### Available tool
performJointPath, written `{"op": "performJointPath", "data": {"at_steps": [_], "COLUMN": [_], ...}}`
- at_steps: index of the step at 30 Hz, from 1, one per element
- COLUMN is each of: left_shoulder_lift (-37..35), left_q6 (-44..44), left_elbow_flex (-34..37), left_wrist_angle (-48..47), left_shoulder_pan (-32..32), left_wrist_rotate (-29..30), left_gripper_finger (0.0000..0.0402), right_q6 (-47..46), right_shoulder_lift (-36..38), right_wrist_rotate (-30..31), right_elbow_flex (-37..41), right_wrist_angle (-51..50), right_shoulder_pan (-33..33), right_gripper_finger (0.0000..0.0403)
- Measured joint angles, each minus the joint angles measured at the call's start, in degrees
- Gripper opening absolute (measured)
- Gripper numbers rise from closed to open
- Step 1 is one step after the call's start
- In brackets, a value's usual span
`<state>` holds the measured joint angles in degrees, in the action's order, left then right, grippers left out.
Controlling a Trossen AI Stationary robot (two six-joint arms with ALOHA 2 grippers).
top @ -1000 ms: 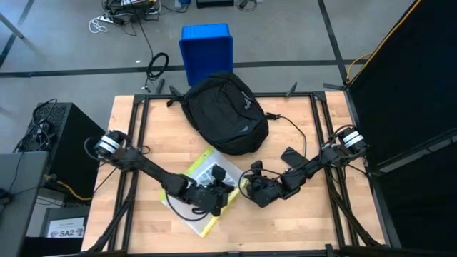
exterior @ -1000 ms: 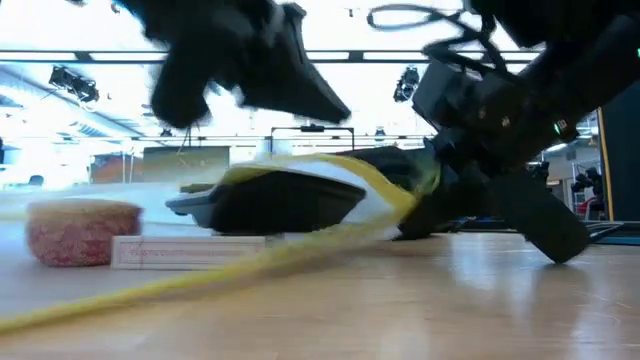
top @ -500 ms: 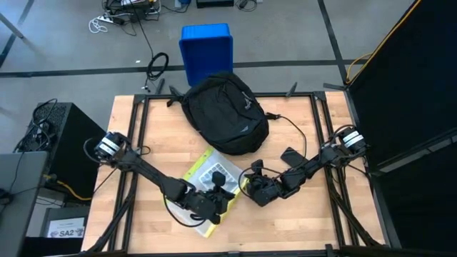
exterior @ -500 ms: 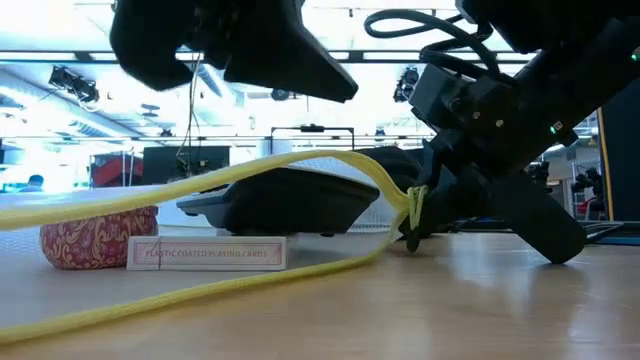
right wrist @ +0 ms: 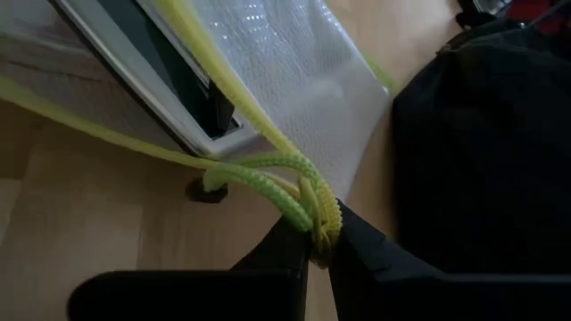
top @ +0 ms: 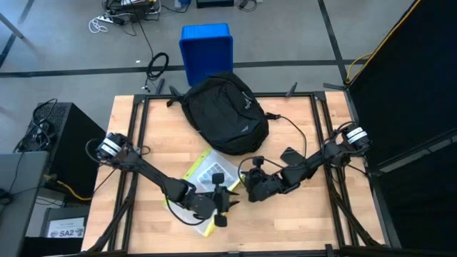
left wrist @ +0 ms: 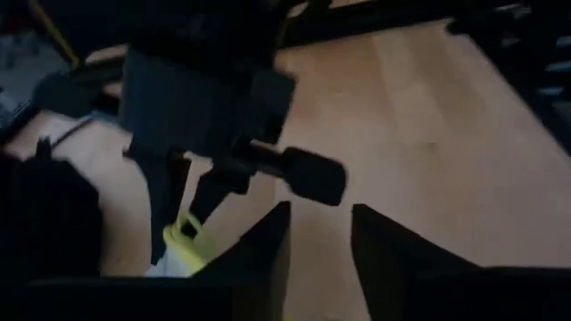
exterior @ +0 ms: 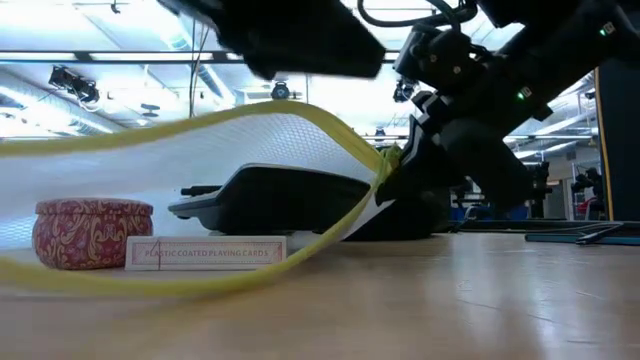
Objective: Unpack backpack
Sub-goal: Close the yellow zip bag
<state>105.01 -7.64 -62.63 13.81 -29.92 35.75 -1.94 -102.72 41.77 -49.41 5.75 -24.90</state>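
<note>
1. Looking down, high view: backpack (top: 225,113) lies at the table's (top: 321,214) far middle edge; left gripper (top: 220,207) is held high over the white mesh pouch (top: 207,175); right gripper (top: 248,190) sits just beside the pouch's right corner.
2. Low view: pouch's yellow edging lifted, arching over a patterned tin (exterior: 90,232) and a card box (exterior: 205,251).
3. Left wrist view: fingers (left wrist: 268,245) parted narrowly, nothing between them; bare wood ahead.
4. Right wrist view: fingers pinched on the yellow zipper cord (right wrist: 308,201).

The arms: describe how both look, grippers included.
Both arms are dark, slim and jointed, each with a silver-ringed base joint by the table's side rail and black cables looping along it. The left gripper and right gripper are blocky black units with two dark, flat, tapering fingers.
</note>
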Motion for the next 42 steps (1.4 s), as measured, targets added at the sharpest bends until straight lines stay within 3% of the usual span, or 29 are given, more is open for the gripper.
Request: {"op": "performJointPath", "data": {"at_steps": [6,11,16,23,42], "left_shoulder_lift": [2.9,4.2,4.2,4.2,4.2], "left_q6": [-2.0,-4.2,-9.1,-12.0,-13.9], "left_elbow_flex": [0.0,0.0,0.0,0.0,0.0], "left_wrist_angle": [0.8,0.5,-3.0,-4.8,-5.1], "left_shoulder_pan": [0.7,1.5,4.0,6.2,8.9], "left_wrist_rotate": [0.3,2.4,4.9,3.3,2.7], "left_gripper_finger": [0.0164,0.0186,0.0188,0.0188,0.0182], "right_q6": [-1.9,-2.5,-2.6,-2.6,-1.5], "right_shoulder_lift": [0.0,0.1,0.1,0.1,0.1], "right_wrist_rotate": [0.0,0.0,-0.5,-1.0,-2.0], "right_elbow_flex": [0.0,0.0,-0.1,-0.1,-0.1], "right_wrist_angle": [0.5,0.8,1.6,2.0,6.0], "right_shoulder_pan": [0.5,0.8,0.8,0.8,0.7], "right_gripper_finger": [0.0001,0.0001,0.0001,0.0000,0.0000]}}
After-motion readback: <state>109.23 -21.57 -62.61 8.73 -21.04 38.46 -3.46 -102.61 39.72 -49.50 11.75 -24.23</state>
